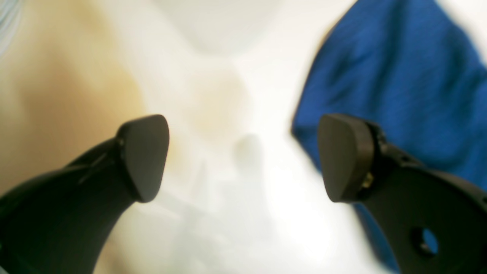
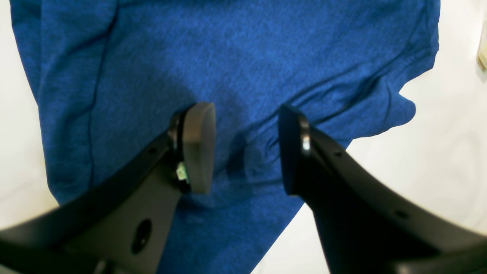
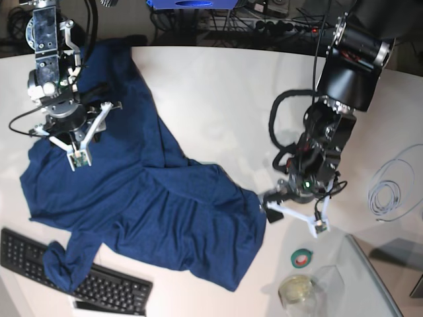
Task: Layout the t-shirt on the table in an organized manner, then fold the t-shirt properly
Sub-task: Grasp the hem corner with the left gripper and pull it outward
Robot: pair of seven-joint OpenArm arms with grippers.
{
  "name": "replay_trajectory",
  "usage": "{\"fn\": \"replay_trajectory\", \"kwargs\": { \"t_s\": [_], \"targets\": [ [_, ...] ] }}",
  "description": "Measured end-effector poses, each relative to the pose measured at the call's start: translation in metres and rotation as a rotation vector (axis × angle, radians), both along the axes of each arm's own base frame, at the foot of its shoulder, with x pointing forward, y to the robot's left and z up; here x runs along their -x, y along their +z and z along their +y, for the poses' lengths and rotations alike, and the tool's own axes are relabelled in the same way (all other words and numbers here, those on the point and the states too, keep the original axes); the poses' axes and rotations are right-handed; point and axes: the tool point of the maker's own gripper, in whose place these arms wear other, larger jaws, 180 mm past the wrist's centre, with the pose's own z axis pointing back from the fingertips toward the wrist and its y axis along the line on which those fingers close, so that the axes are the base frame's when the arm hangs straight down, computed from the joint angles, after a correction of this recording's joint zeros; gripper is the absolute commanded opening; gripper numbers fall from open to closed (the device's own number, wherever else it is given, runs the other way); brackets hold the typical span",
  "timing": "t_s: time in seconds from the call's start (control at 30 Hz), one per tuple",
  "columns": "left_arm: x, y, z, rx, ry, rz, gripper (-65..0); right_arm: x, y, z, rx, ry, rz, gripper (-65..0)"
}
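T-shirt [image 3: 142,198] lies crumpled across the near-left part of the worktop [image 3: 218,92], one sleeve draped over the keyboard [image 3: 73,274], hem corner reaching toward the right; not laid flat yet, so layout looks unfinished; left claw [image 3: 291,210] sits just beside that shirt corner, jaws spread wide with nothing between them, only bare worktop under them, probably placed to work that edge; right claw [image 3: 82,142] hovers over the shirt's upper-left area, jaws partly apart, no fabric pinched in the wrist view; beyond the shirt, to its right: green tape roll [image 3: 302,258], glass jar [image 3: 296,290], coiled cable [image 3: 390,188]; no readable writing or brand anywhere.
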Motion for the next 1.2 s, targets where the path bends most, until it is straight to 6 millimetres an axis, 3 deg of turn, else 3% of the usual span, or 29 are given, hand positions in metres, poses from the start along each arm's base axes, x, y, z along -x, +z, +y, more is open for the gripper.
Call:
{"fn": "replay_trajectory", "kwargs": {
  "t_s": [0.07, 0.17, 0.3, 0.37, 0.47, 0.63, 0.73, 0.9, 0.93, 1.1, 1.2],
  "targets": [
    [0.004, -0.004, -0.008, -0.087, -0.146, -0.015, -9.2, 0.000, -0.001, 0.004, -0.011, -0.003, 0.000, -40.1],
    [0.014, -0.014, -0.021, -0.183, -0.288, -0.008, -17.8, 0.000, -0.002, 0.014, -0.043, -0.010, 0.001, -40.1],
    [0.015, -0.016, -0.035, -0.210, -0.321, -0.007, -24.5, 0.001, -0.002, 0.022, -0.065, -0.015, 0.000, -40.1],
    [0.008, -0.012, -0.045, -0.206, -0.330, -0.032, -24.5, 0.000, -0.002, 0.024, -0.070, -0.017, 0.000, -40.1],
    [-0.004, -0.011, -0.044, -0.227, -0.327, -0.079, -24.5, 0.000, -0.002, 0.024, -0.071, -0.017, -0.001, -40.1],
    [0.001, -0.029, -0.037, -0.233, -0.303, -0.057, -24.5, 0.005, -0.005, 0.024, -0.071, -0.017, 0.010, -40.1],
    [0.000, -0.028, -0.047, -0.225, -0.323, -0.068, -24.2, 0.006, -0.005, 0.022, -0.065, -0.015, 0.011, -40.1],
    [-0.001, -0.026, -0.070, -0.178, -0.327, -0.082, -5.4, 0.006, -0.005, 0.021, -0.065, -0.015, 0.011, -40.1],
    [-0.001, -0.026, -0.071, -0.179, -0.330, -0.082, -4.6, 0.006, -0.005, 0.021, -0.064, -0.015, 0.011, -40.1],
    [-0.003, -0.025, -0.067, -0.181, -0.321, -0.088, -11.2, 0.006, -0.005, 0.021, -0.063, -0.015, 0.010, -40.1],
    [-0.010, -0.021, -0.078, -0.168, -0.323, -0.097, -13.8, 0.004, -0.004, 0.021, -0.063, -0.014, 0.006, -40.1]
  ]
}}
